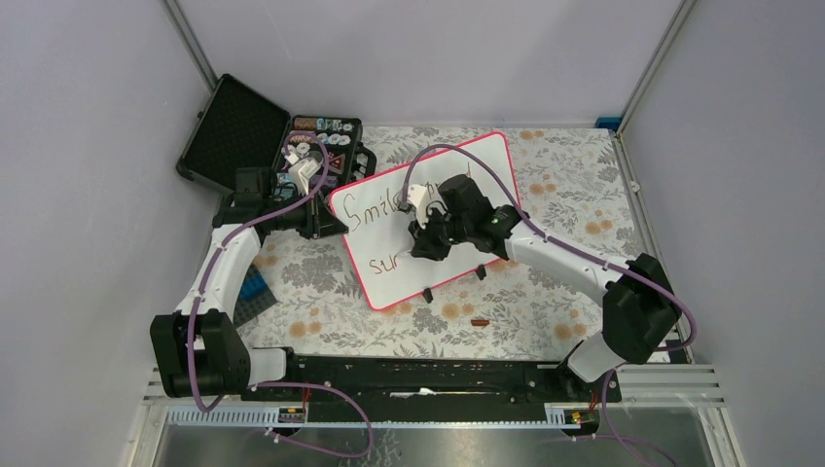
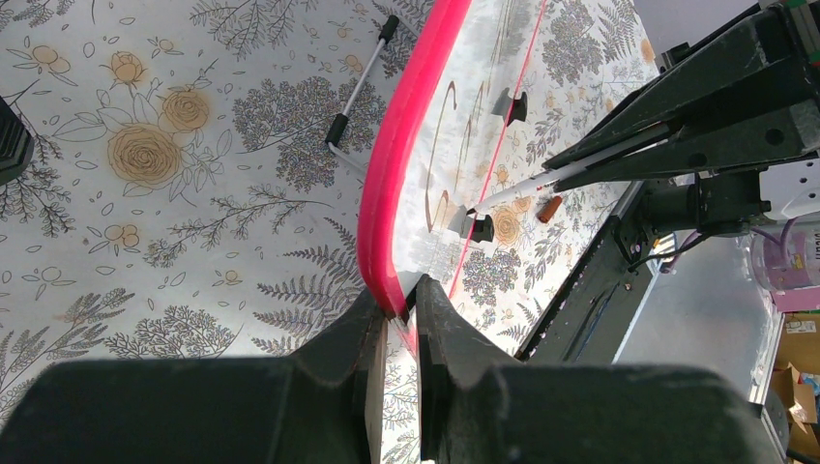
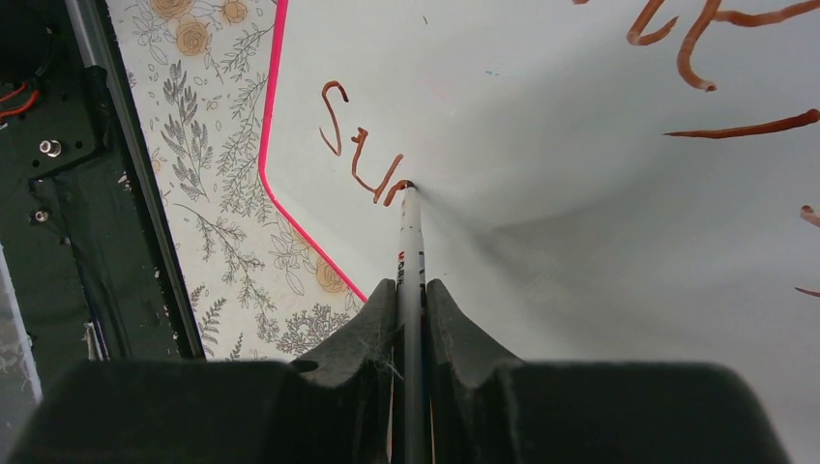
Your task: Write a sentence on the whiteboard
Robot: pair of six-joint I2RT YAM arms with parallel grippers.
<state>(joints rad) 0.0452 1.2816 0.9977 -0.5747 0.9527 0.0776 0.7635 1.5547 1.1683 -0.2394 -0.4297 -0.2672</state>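
The whiteboard (image 1: 457, 170), white with a pink-red rim, lies tilted on the floral tablecloth. The sentence (image 1: 375, 202) shows "Smile" on the upper line and "sur" below it. In the right wrist view the brown letters (image 3: 358, 159) read "sur". My left gripper (image 1: 331, 222) is shut on the board's left rim (image 2: 387, 193), with the jaws (image 2: 404, 300) pinching the pink edge. My right gripper (image 1: 425, 243) is shut on a white marker (image 3: 411, 232), and the marker's tip touches the board at the end of the last letter. The right arm hides the middle of the board.
An open black case (image 1: 233, 126) with a tray of small parts (image 1: 316, 146) stands at the back left. A brown marker cap (image 1: 480, 321) lies in front of the board. A dark blue block (image 1: 251, 292) lies near the left arm. A thin white rod (image 2: 360, 72) lies beside the board.
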